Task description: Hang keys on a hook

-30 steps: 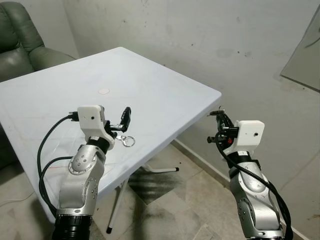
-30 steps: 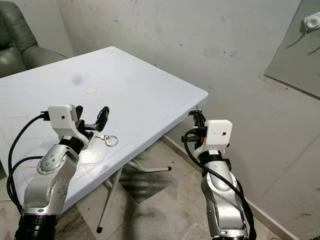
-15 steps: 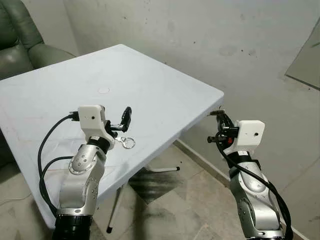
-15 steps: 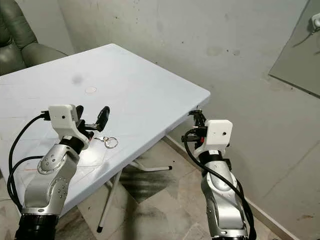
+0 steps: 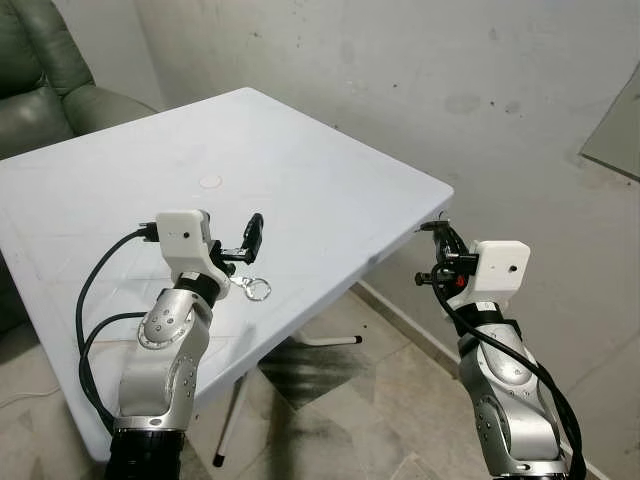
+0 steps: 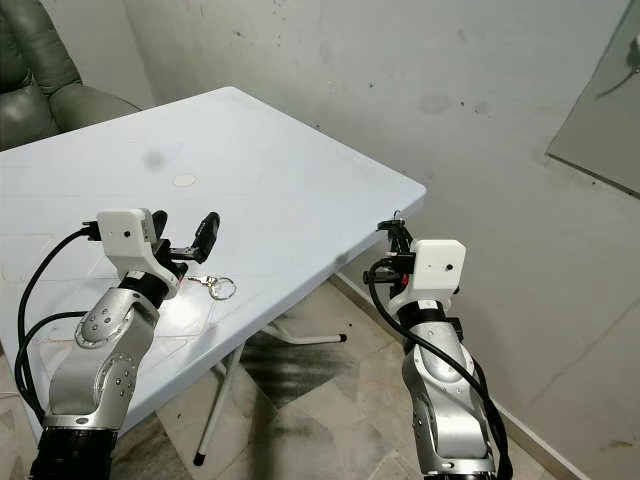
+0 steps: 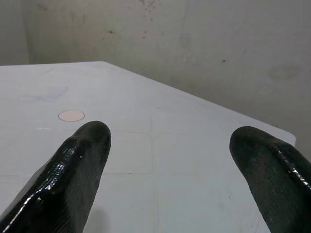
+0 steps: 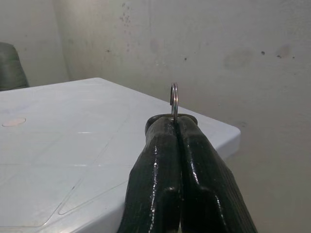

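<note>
Your right pincer [image 8: 176, 127] is clamped on a metal key ring [image 8: 174, 100], held beyond the white worktop's [image 5: 300, 180] corner. Your left pincer [image 7: 167, 160] hovers spread apart above the worktop, beside another key ring [image 5: 258, 289] lying there.

A thin metal key ring [image 8: 174, 99] (edge-on, upright) sits pinched between black fingertips [image 8: 163, 127].

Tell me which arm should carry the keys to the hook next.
Right. The right gripper is shut on a key ring and nearer the wall; the left gripper is open over the table, beside another key ring.
</note>
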Available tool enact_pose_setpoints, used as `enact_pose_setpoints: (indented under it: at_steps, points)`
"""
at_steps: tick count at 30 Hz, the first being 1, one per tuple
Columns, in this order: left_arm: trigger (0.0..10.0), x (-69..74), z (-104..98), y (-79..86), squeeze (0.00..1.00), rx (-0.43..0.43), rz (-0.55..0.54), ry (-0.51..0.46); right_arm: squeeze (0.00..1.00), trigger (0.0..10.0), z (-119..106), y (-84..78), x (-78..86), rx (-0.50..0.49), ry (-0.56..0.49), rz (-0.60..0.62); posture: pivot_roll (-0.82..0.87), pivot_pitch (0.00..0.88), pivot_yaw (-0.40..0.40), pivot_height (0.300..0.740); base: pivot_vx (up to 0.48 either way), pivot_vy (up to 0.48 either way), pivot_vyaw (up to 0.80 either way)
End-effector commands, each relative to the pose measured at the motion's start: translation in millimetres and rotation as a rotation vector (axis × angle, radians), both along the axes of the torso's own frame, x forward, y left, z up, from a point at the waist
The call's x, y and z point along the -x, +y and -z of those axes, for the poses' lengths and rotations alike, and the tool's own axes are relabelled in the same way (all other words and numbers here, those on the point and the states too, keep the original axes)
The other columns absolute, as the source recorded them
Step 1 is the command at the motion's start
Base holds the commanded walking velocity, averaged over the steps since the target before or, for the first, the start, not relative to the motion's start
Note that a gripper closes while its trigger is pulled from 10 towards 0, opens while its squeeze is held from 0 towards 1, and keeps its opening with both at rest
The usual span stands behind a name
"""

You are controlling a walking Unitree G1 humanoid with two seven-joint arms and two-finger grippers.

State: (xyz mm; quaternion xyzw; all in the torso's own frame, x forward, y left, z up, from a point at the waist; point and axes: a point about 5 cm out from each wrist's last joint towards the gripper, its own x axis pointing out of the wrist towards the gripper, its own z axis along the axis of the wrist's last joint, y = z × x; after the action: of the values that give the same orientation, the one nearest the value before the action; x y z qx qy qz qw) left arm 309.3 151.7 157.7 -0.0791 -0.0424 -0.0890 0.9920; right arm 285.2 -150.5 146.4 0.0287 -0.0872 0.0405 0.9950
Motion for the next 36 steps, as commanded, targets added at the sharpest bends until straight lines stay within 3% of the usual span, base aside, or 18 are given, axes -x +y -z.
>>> enact_pose_setpoints:
  at_steps: [1, 23, 36]
  points:
    - [10.0, -2.2, -5.5, -1.0, 0.0, 0.0, 0.009, -0.012, 0.0, 10.0, -1.6, -1.2, -0.5, -0.008, -0.008, 0.011, 0.03, 0.002, 0.014, 0.74, 0.337, 0.0, 0.0]
    - [10.0, -1.9, -6.0, -1.7, 0.0, -0.008, 0.015, -0.013, 0.0, 10.0, -0.8, -1.3, 0.3, -0.01, -0.006, 0.015, 0.03, 0.004, 0.018, 0.74, 0.343, 0.0, 0.0]
    - [10.0, -0.8, -5.0, -4.1, 0.0, -0.003, 0.021, -0.007, 0.0, 10.0, 1.9, -1.1, 0.1, -0.01, 0.02, 0.011, 0.03, 0.008, 0.015, 0.74, 0.35, 0.0, -0.75]
